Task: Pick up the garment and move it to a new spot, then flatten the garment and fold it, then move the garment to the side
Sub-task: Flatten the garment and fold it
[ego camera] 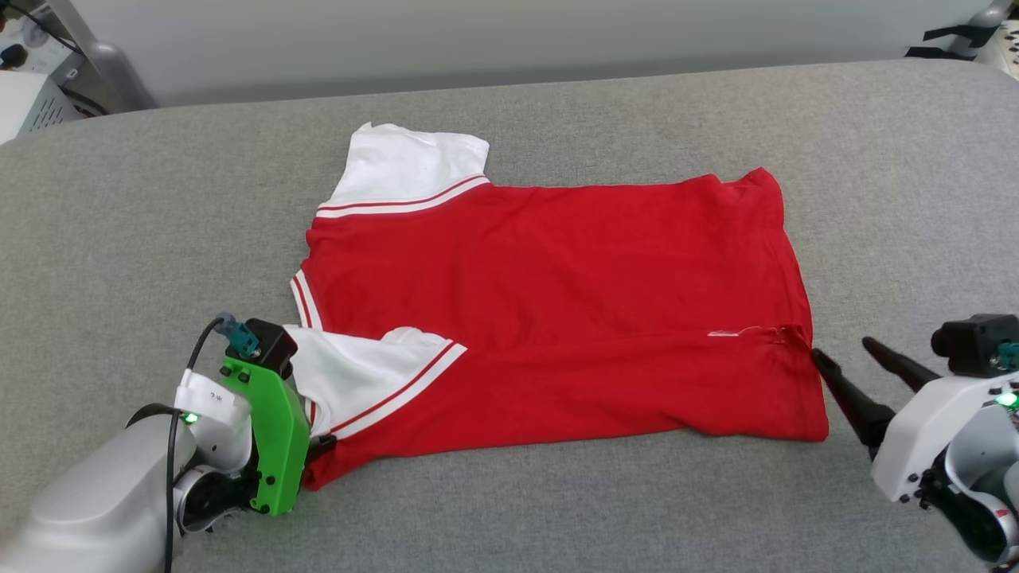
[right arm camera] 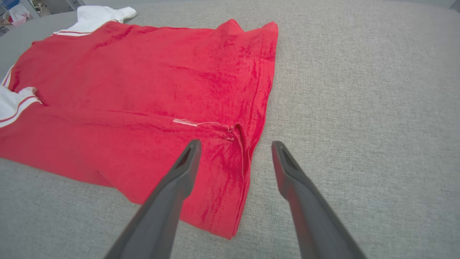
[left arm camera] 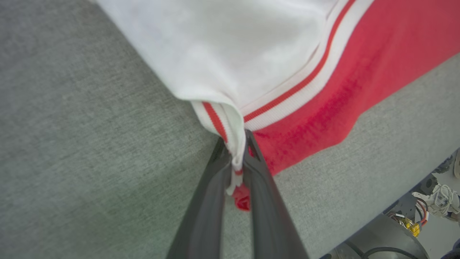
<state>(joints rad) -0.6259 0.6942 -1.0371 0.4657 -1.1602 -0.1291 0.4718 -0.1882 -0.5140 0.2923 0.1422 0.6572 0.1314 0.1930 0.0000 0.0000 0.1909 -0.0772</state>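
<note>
**Left jaws pinched on the shirt (ego camera: 557, 318) cuff, right jaws wide at the hem**

Left jaws are all but closed. In the left wrist view their two dark fingers (left arm camera: 203, 212) squeeze the striped cuff (left arm camera: 231, 133) of the near sleeve (ego camera: 362, 370). A nub of red cloth is bunched between them lower down. In the head view the tips of these fingers show just right of the arm's green mount (ego camera: 279, 438), which sits at the shirt's near-left corner.

Right jaws stand wide apart and hold nothing. In the right wrist view one finger (right arm camera: 172, 194) is over the red cloth just inside the hem (right arm camera: 262, 93). The other is over bare bench (right arm camera: 359, 108), so the hem edge runs between them. Whether either tip touches the cloth I cannot tell.

The shirt lies spread flat about the middle of the grey bench, collar end toward the left edge and hem toward the right edge. Its far sleeve (ego camera: 406, 163) lies flat, pointing toward the far edge. The near sleeve is folded in over the red body. A pale thread (ego camera: 736, 333) lies on the cloth close to the hem, just beside the right jaws.
</note>
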